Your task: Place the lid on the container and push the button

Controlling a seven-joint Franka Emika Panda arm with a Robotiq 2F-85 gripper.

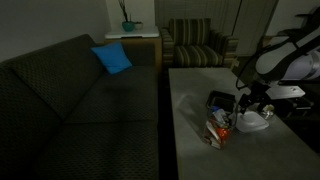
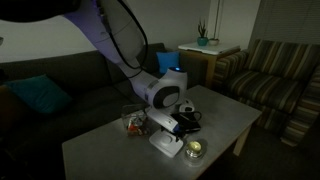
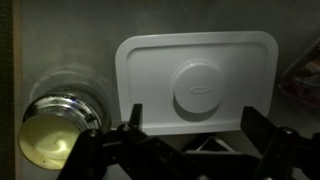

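Note:
The white lid lies flat on the grey table, with a round raised disc at its middle; I cannot tell whether that disc is the button. My gripper hangs open just above the lid's near edge, one finger toward each side, nothing between them. In both exterior views the gripper is over the lid. The container, with clear sides and red, orange and white packets inside, stands uncovered beside the lid, apart from the gripper.
A small round shiny tin sits close beside the lid. A dark sofa with a blue cushion runs along the table's edge. A striped armchair stands beyond the table.

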